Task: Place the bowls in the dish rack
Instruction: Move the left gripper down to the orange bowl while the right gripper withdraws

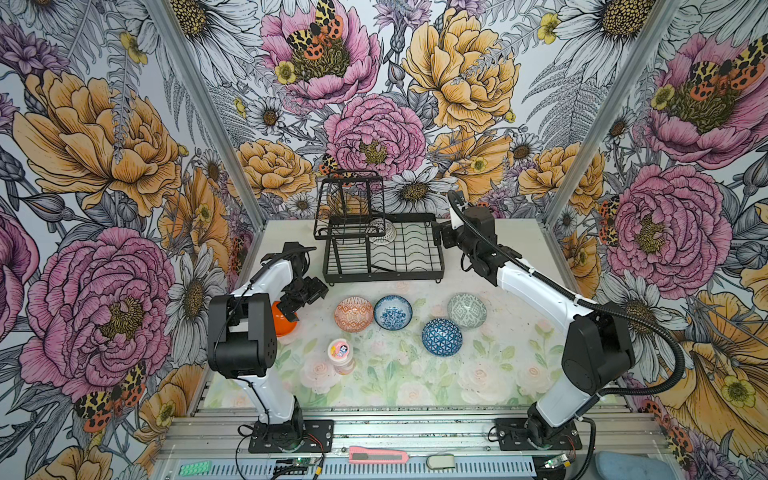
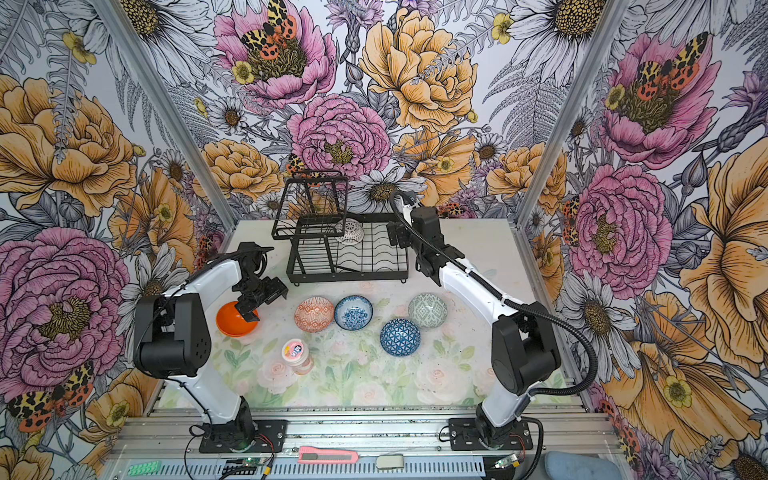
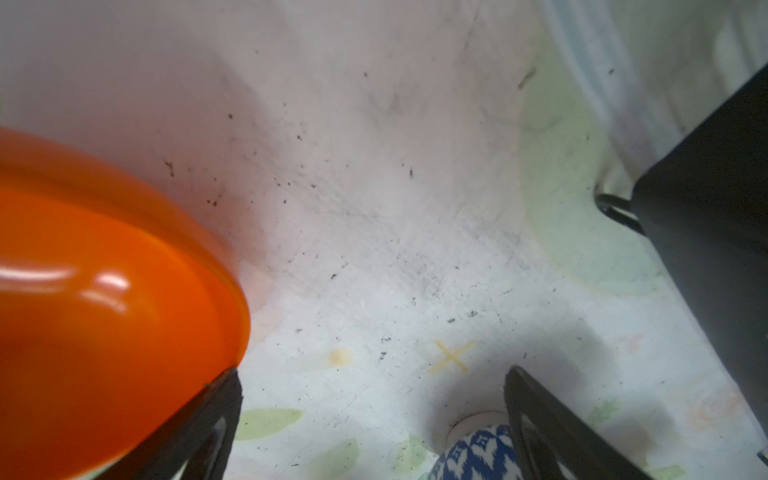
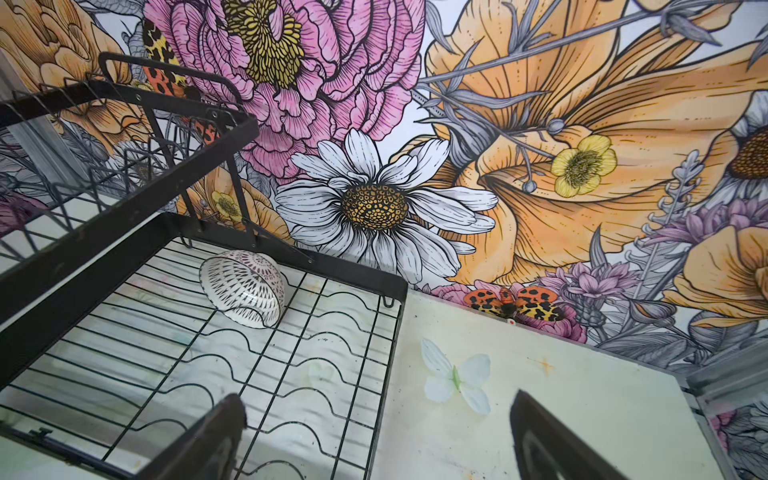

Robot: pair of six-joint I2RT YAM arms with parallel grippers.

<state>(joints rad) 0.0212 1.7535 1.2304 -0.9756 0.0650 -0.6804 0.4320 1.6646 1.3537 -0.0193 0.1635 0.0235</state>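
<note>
Left gripper [image 2: 265, 303] first: in both top views your jaws stand wide apart and empty, hanging over the rim of the plain orange bowl [image 2: 232, 322], on its rack side. That bowl sits upright on the table [image 2: 374, 386], well short of the rack [image 2: 353, 279]. Your right gripper [image 2: 395, 235] hovers at the rack's right edge, also spread and holding nothing, near a white bowl [image 2: 350, 231] lying tipped inside. Four patterned bowls [image 2: 313, 314] wait between the arms. From the left wrist, one finger [image 3: 208, 415] sits at the orange bowl's rim and the other is over bare table. I'd shift until the rim lies between them, then lower and pinch the wall squarely, since that glossy surface may slip. From the right wrist, the rack floor looks free in front of the white bowl, so aim there.
</note>
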